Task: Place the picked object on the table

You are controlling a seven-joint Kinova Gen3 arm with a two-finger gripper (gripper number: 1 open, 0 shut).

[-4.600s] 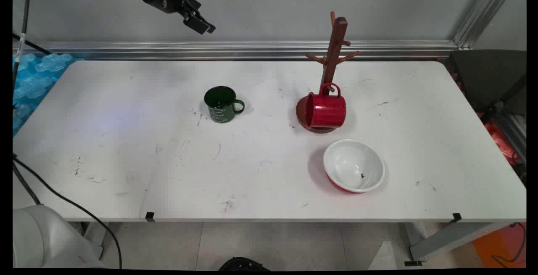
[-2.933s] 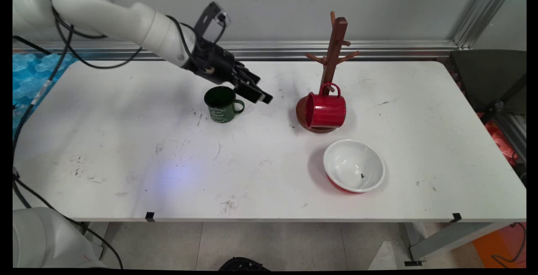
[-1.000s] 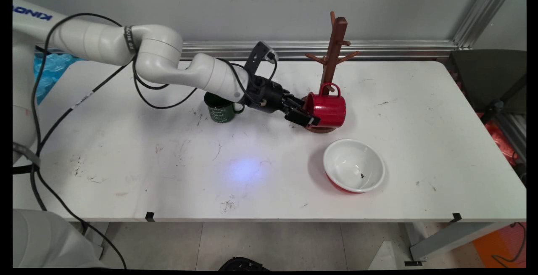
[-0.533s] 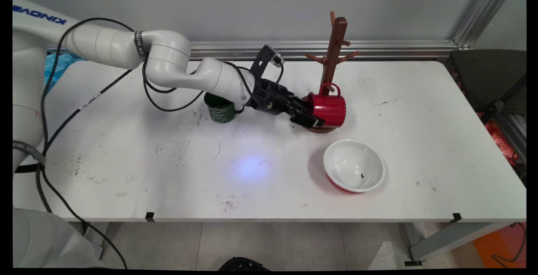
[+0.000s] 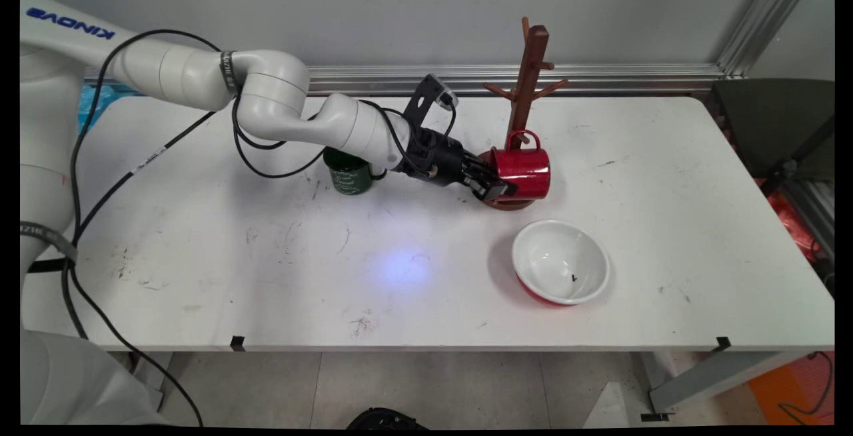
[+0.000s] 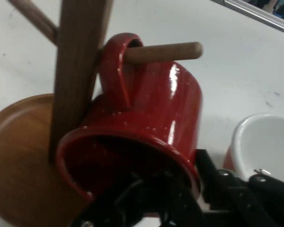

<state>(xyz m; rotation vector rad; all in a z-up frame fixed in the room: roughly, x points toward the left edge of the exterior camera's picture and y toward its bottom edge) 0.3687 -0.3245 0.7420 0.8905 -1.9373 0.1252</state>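
A white bowl [image 5: 560, 269] is seen nearest. Behind it, the red mug [image 5: 523, 172], hung on the rack [image 5: 526, 83] peg, appears pinched at its rim by the gripper [image 5: 494, 189]. A sideways pull could tip the rack.

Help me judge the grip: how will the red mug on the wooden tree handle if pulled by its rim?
The red mug looks rigid, glossy enamel, so probably slippery between the fingers. Its handle loops the peg, so a careless pull may tip the slim mug tree.
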